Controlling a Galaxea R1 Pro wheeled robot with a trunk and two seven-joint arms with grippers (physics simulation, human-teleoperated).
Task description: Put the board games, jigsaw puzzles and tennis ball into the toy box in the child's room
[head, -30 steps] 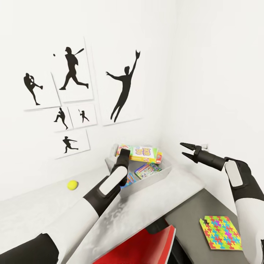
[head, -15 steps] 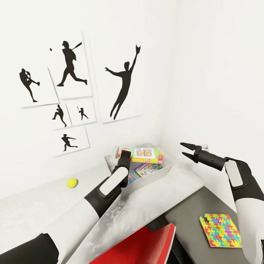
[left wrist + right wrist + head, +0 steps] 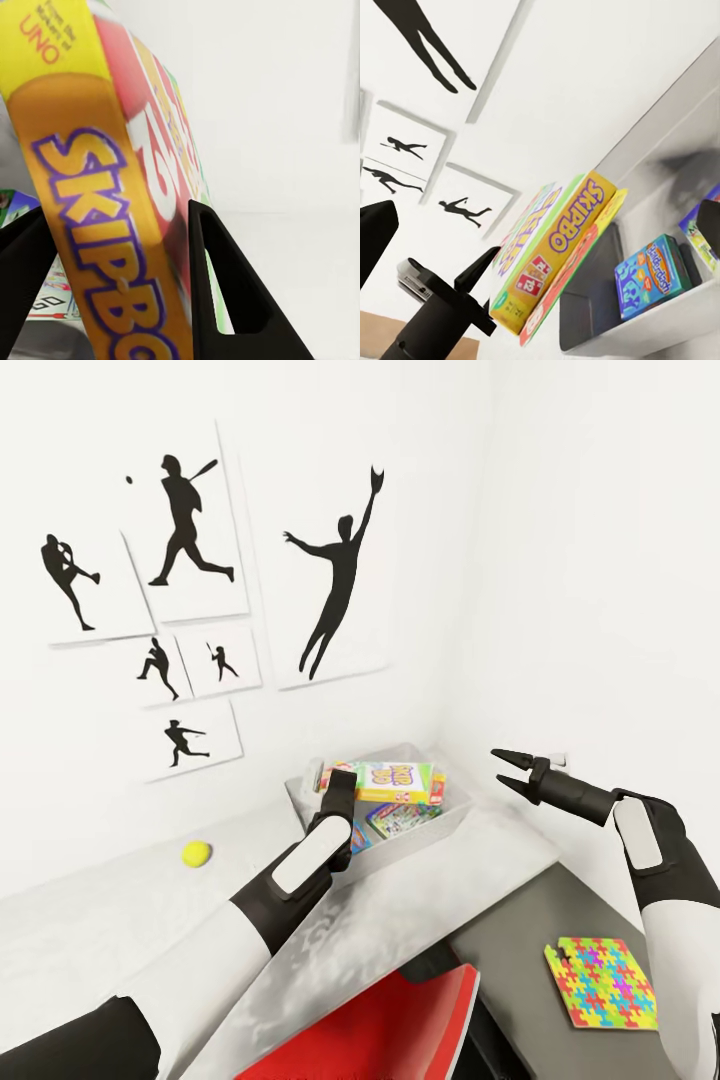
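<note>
The left gripper (image 3: 335, 785), just left of centre in the head view, holds the yellow Skip-Bo board game (image 3: 396, 781) by its near short edge, jaws closed on the box's thin sides (the left wrist view shows a dark finger (image 3: 225, 292) on each flank of the orange-lettered edge). The box lies roughly flat, its long axis running from the jaws toward the right of the frame, and it hangs directly over the open toy box (image 3: 440, 824), which stands on the light grey table (image 3: 120, 920) in the room's corner. A blue board game (image 3: 400, 822) already lies inside the tub; the right wrist view shows the held box (image 3: 556, 244) raised above the tub's floor, apart from the blue one (image 3: 654, 274). The coming move turns on this vertical relation: the thing is above its target, so release or a short lowering would seem enough.

The right gripper (image 3: 506, 769), right of centre, stands empty with jaws apart. The tennis ball (image 3: 196, 853) rests at centre left; one jigsaw puzzle (image 3: 600, 980) lies at lower right.
</note>
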